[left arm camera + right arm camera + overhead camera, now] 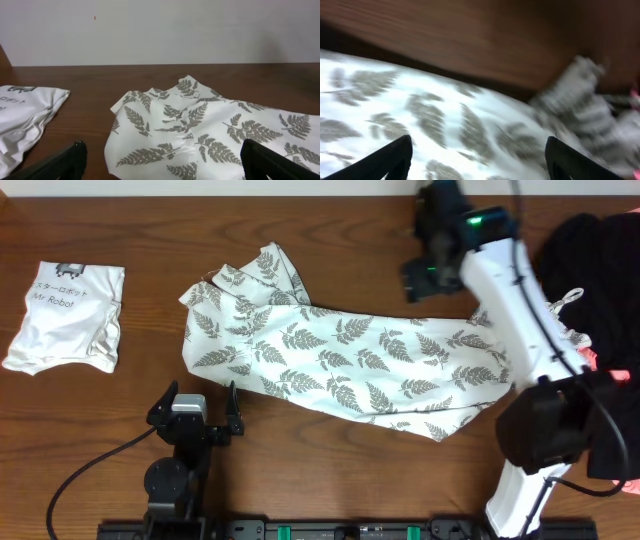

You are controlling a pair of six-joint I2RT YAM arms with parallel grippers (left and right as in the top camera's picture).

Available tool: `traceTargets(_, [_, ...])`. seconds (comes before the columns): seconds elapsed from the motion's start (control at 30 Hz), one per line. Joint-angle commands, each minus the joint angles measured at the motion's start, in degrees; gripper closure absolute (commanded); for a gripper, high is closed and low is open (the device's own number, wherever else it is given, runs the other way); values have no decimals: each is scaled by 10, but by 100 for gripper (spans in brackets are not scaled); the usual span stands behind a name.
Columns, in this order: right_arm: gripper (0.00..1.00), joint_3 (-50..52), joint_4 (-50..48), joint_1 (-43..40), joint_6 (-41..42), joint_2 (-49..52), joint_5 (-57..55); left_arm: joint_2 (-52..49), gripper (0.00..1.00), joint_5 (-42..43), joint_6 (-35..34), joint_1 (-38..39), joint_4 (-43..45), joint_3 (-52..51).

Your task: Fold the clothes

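1. We see the clothes (340, 365) lying unfolded across the middle of the surface (120, 430) (crumpled toward upper left).
2. The left gripper (197, 412), spread, sits at lower left near the hem.
3. The right gripper (425, 278), spread and seemingly empty though blurred, hovers upper right, likely to seize that end.

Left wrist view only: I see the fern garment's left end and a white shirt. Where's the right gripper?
Observer: The right gripper is open, over the garment's far edge near its right end.
Operator: Anything beyond that end?
Observer: A black and pink pile of clothes at the far right.
Operator: Is the garment flat over there?
Observer: No; its right end is rumpled.
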State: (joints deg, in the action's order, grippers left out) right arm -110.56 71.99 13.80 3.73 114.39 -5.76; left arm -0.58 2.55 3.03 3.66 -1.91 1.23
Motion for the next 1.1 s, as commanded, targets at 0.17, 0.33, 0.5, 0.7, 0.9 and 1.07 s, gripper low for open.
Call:
traceTargets(0.17, [17, 19, 47, -66, -34, 2, 13, 3, 2, -17, 4, 3, -21, -10])
traceTargets(0.33, [18, 66, 72, -95, 17, 2, 17, 3, 2, -17, 4, 3, -21, -10])
traceTargets(0.5, [18, 147, 68, -114, 64, 2, 17, 3, 2, -17, 4, 3, -21, -10])
traceTargets(0.7, [24, 236, 41, -130, 83, 2, 17, 3, 2, -17, 4, 3, -21, -10])
traceTargets(0.9, [37, 317, -30, -160, 110, 2, 18, 3, 2, -17, 4, 3, -21, -10])
traceTargets(1.07, [43, 356, -109, -169, 107, 2, 30, 3, 2, -17, 4, 3, -21, -10])
